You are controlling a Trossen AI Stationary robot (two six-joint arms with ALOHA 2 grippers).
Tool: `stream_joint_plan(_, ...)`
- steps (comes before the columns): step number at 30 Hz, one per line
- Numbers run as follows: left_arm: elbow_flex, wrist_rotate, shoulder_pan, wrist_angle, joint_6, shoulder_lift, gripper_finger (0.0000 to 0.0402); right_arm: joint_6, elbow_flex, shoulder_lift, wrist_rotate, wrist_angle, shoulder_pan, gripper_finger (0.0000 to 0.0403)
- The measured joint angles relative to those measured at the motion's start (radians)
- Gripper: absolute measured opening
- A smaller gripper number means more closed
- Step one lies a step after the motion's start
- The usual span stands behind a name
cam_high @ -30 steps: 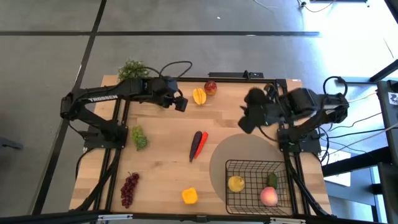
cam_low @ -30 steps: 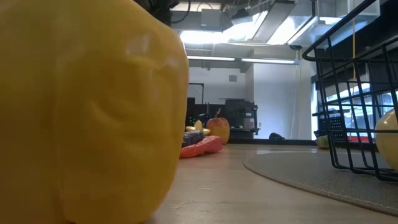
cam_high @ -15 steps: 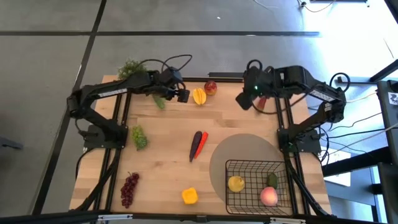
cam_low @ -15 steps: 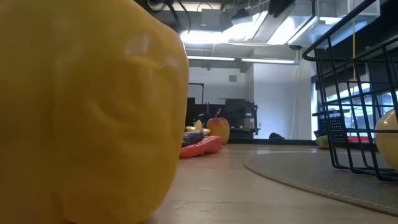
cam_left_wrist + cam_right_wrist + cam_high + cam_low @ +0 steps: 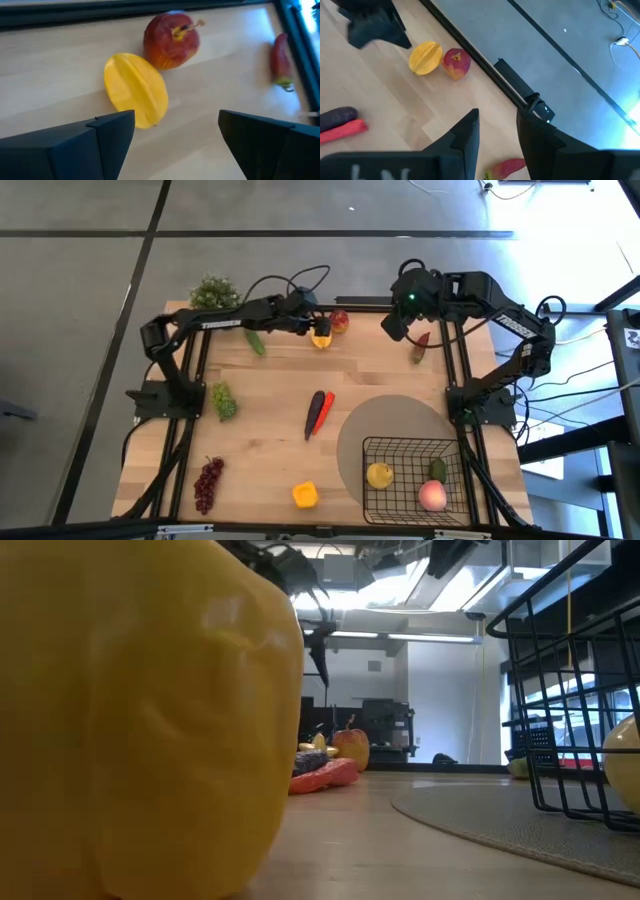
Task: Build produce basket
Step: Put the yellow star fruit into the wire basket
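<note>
My left gripper stands open well above the table near its far edge, over the yellow star fruit; its fingers touch nothing. The red apple lies just behind the star fruit. My right gripper hangs open and empty high over the far right, above a red chili. The black wire basket stands on a grey round mat at the near right and holds a lemon, a peach and a green piece.
Loose on the wooden table lie a cucumber, green grapes, purple grapes, a yellow pepper, and a red chili beside a dark purple piece. A potted plant stands at the far left corner.
My left gripper has reached along the far edge toward the table's right and come lower toward the star fruit, staying open. My right gripper has swung from over the grey mat toward the far edge, at the same height, its fingers unchanged. No produce has moved.
</note>
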State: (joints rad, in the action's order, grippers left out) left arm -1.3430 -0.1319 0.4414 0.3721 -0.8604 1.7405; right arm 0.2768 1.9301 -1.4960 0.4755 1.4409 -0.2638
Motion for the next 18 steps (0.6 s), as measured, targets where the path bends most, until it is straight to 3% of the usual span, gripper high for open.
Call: stream_joint_plan(18, 0.000, -0.008, 0.048, 0.071, 0.005, 0.103, 0.0275, -0.050, 0.000, 0.000, 0.001, -0.063, 0.000, 0.0123)
